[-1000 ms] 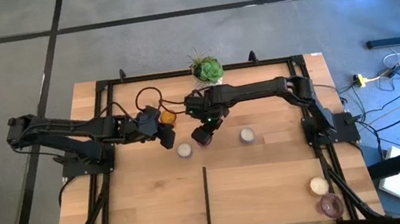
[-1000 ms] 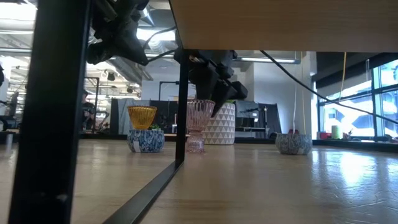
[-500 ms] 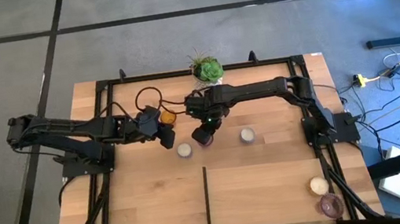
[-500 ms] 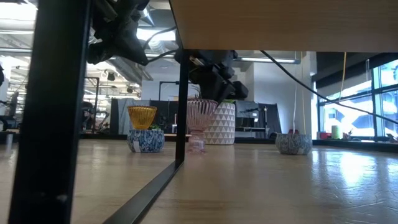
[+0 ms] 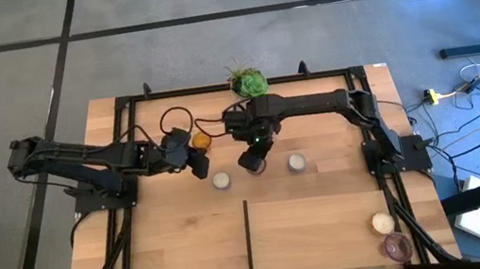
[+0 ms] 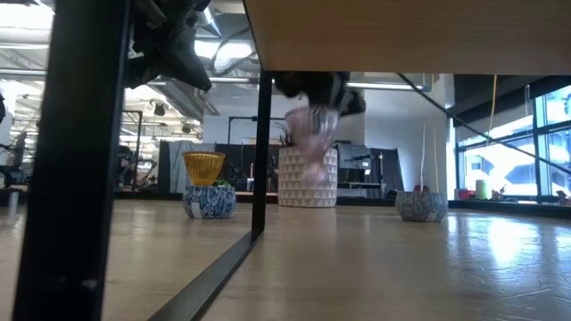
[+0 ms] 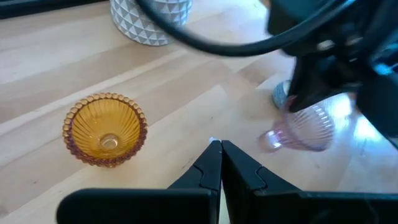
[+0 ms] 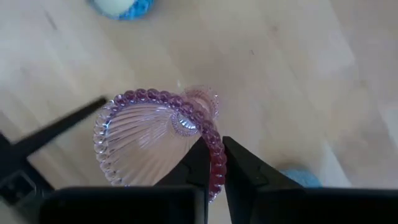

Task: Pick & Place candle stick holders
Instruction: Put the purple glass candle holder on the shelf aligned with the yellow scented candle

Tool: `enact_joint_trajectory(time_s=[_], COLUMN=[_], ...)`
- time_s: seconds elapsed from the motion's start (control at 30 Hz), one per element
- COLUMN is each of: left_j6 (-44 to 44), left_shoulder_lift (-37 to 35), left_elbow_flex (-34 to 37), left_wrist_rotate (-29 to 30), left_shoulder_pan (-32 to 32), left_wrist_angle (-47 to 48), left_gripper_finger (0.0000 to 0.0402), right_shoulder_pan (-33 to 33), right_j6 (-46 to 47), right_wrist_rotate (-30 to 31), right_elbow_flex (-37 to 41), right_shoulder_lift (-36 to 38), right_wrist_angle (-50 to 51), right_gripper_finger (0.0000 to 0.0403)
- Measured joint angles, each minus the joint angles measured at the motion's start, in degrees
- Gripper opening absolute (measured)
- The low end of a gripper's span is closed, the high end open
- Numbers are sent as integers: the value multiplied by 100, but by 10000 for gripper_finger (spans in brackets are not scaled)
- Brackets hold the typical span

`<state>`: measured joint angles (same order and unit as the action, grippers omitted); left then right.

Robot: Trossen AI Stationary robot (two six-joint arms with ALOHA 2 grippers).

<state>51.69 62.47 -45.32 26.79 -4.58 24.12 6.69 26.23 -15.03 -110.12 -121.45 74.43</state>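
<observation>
Now lifted clear of tabletop (image 5: 330, 226), near center: mauve holder (image 8: 158, 140) pinched by its beaded rim in right end effector (image 8: 211, 163), tilted. Left end effector (image 7: 220, 163) shut, empty, at nine o'clock. Thin rim grip risks slipping.

One camera looks straight down on the whole table (image 5: 191, 256). Another sits at tabletop level, facing across into the room. Each wrist camera looks closely past its own fingers. All four share the mauve holder (image 8: 155, 140) pinched by the right gripper (image 8: 214, 163).
</observation>
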Motion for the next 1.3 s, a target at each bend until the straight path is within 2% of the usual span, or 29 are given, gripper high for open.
enact_joint_trajectory(time_s=[0.13, 0.27, 0.43, 0.57, 0.77, 0.83, 0.93, 1.0, 1.13, 1.3], left_j6=[18, 22, 46, 92, 54, -432, -1427, -1742, -1738, -1636], left_shoulder_lift=[-6, -6, -6, -6, -6, -2, -1, -1, -1, 20], left_elbow_flex=[0, 0, 0, 0, 0, 4, 4, 4, 4, 4], left_wrist_rotate=[24, 30, 67, 67, -15, -237, -959, -1317, -1265, -1170], left_shoulder_pan=[0, -49, -98, -103, -101, -121, -286, -365, -401, -402], left_wrist_angle=[-7, -11, -14, 0, -64, -450, -1446, -1880, -1987, -1808], left_gripper_finger=[3, 2, 2, 3, 2, 3, 3, 2, 3, 2], right_shoulder_pan=[-49, -183, -376, -528, -799, -940, -1134, -1244, -1441, -1810], right_j6=[-319, -601, -584, -231, 136, 188, 257, 315, 548, 921], right_wrist_rotate=[88, 558, 618, 740, 862, 860, 860, 860, 801, 355], right_elbow_flex=[-830, -1818, -2372, -2351, -2353, -2343, -2349, -2321, -2108, -1684], right_shoulder_lift=[67, 130, 600, 1022, 1264, 1232, 1216, 1190, 1217, 1298], right_wrist_angle=[627, 1543, 1585, 1578, 1561, 1561, 1562, 1556, 1554, 1554], right_gripper_finger=[27, 27, 26, 26, 26, 26, 26, 26, 26, 26])
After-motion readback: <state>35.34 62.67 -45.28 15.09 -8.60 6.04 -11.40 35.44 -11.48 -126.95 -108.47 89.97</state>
